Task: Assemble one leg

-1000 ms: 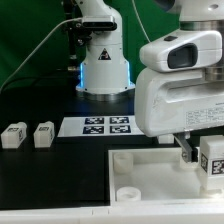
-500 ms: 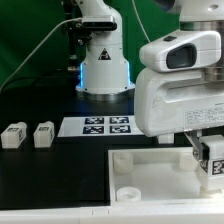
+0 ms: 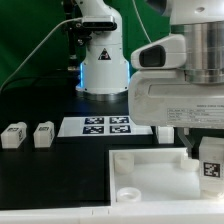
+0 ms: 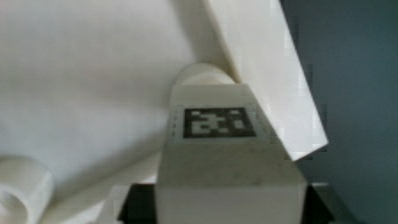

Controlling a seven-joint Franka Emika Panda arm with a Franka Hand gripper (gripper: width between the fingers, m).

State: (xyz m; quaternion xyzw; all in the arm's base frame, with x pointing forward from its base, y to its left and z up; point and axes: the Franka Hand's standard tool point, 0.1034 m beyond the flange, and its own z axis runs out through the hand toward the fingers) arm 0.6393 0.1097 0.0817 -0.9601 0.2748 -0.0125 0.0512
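My gripper (image 3: 205,160) is shut on a leg (image 3: 213,166), a white post with a black-and-white tag, at the exterior view's right edge, just above the large white tray-like piece (image 3: 150,172). In the wrist view the held leg (image 4: 222,140) fills the middle, its rounded end against the tray piece's raised rim (image 4: 267,70), with black fingers (image 4: 143,200) at both its sides. Two more legs (image 3: 13,135) (image 3: 43,134) lie on the black table at the exterior view's left.
The marker board (image 3: 97,126) lies behind the tray piece, in front of the robot base (image 3: 103,65). A round socket (image 3: 127,193) shows at the tray piece's near corner. Another small white part (image 3: 164,133) sits half hidden behind my arm.
My arm has hardly shifted, hiding no more of the marker board than before. The held leg stays at the right edge over the tray piece.
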